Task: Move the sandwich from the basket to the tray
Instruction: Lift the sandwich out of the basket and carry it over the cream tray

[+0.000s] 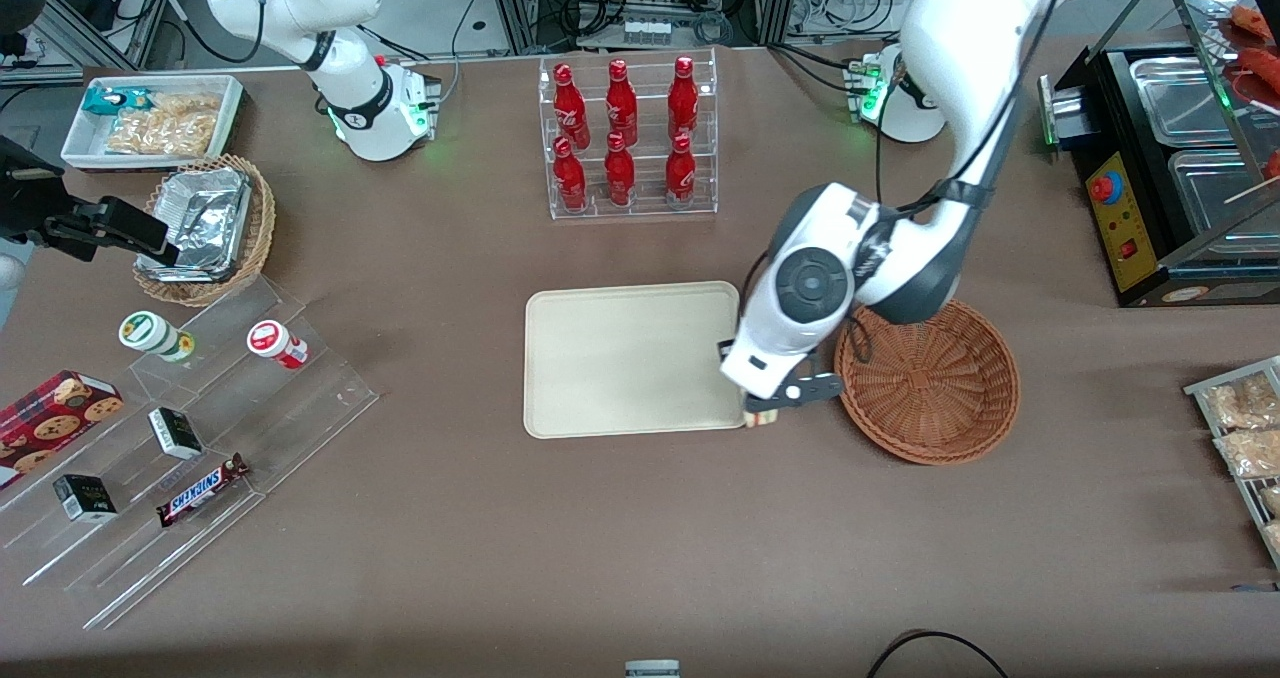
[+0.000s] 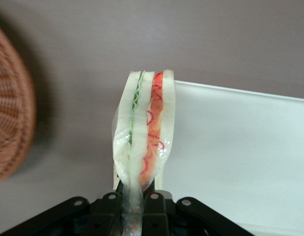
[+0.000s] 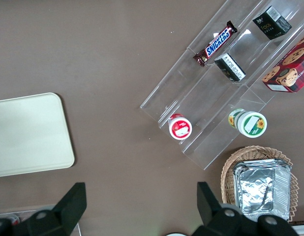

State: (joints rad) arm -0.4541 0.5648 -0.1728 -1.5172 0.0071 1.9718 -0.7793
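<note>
My left gripper [image 1: 772,407] is shut on the sandwich [image 1: 761,418], a plastic-wrapped wedge of white bread with red, orange and green filling [image 2: 144,130]. It holds the sandwich in the gap between the reddish-brown wicker basket [image 1: 930,382] and the cream tray [image 1: 630,358], at the tray's corner nearest the basket. The basket holds nothing. The tray is bare. In the left wrist view the tray [image 2: 240,157] lies beside the sandwich and the basket [image 2: 9,113] shows at the edge.
A clear rack of red bottles [image 1: 628,136] stands farther from the camera than the tray. Toward the parked arm's end are a tan basket with foil container [image 1: 205,228], a white snack bin [image 1: 150,123] and clear stepped shelves [image 1: 180,438] with snacks. A black appliance [image 1: 1160,178] stands at the working arm's end.
</note>
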